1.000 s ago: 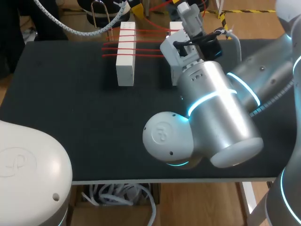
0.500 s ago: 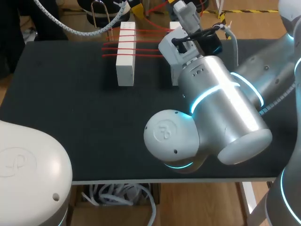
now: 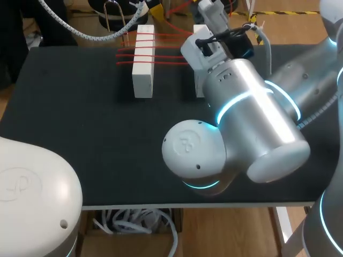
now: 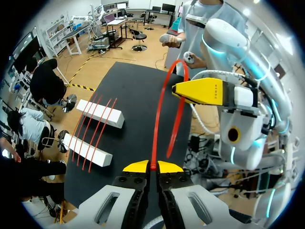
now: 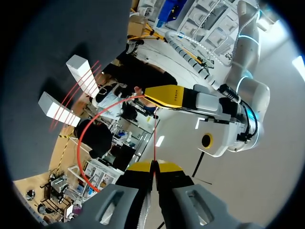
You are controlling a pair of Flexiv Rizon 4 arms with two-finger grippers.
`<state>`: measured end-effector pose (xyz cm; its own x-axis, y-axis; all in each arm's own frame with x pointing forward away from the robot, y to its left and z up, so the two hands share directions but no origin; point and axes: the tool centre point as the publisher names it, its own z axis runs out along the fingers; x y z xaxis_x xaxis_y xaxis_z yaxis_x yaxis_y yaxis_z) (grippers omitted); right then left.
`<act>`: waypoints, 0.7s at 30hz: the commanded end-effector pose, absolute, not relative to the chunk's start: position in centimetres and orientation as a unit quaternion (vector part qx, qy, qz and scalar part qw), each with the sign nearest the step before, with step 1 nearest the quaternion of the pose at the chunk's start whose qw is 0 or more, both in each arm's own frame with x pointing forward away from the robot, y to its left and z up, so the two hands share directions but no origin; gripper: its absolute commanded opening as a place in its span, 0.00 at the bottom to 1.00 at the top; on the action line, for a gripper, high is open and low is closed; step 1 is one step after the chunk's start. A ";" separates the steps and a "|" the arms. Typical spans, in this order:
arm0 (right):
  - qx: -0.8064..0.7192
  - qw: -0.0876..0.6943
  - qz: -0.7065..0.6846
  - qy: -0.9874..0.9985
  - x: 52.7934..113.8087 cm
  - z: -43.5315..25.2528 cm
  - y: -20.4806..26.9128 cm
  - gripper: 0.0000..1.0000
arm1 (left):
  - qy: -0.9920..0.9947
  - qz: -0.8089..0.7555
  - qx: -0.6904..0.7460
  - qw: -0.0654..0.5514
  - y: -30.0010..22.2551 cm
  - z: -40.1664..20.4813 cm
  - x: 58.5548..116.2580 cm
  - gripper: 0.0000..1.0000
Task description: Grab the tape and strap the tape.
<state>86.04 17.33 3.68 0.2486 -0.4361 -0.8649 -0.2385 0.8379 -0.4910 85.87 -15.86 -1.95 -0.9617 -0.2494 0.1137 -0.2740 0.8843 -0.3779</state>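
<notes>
Here, left fingers (image 4: 137,167) and right fingers (image 5: 138,167) each pinch the red tape (image 4: 159,119).

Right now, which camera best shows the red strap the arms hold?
The left wrist view: the red strap arcs over the table from the left gripper to the right gripper. The right wrist view shows the arc too; in the head view the right arm hides it.

The tape (image 4: 161,105) is pinched between the left end effector's (image 4: 151,167) tips and arches ahead to the right end effector (image 5: 153,167) (which grips its other end). Ahead and below, off to one side, two blocks (image 4: 100,113) lie parallel on the desk (image 4: 138,90), with tape strands (image 4: 97,131) across both.
</notes>
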 end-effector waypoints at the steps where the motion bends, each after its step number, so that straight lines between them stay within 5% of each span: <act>1: -0.280 0.732 -0.070 0.617 86.4 4.4 17.2 0.00 | -0.970 0.198 0.135 0.031 -15.9 -1.9 85.9 0.00; 21: -0.273 0.737 -0.064 0.615 86.6 4.5 17.1 0.00 | -0.970 0.198 0.135 0.031 -15.9 -1.9 85.9 0.00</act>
<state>86.46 17.35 4.27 0.2351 -0.4265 -0.8734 -0.2359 0.8467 -0.4770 85.87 -15.86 -1.95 -0.9617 -0.2494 0.1137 -0.2740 0.8844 -0.3779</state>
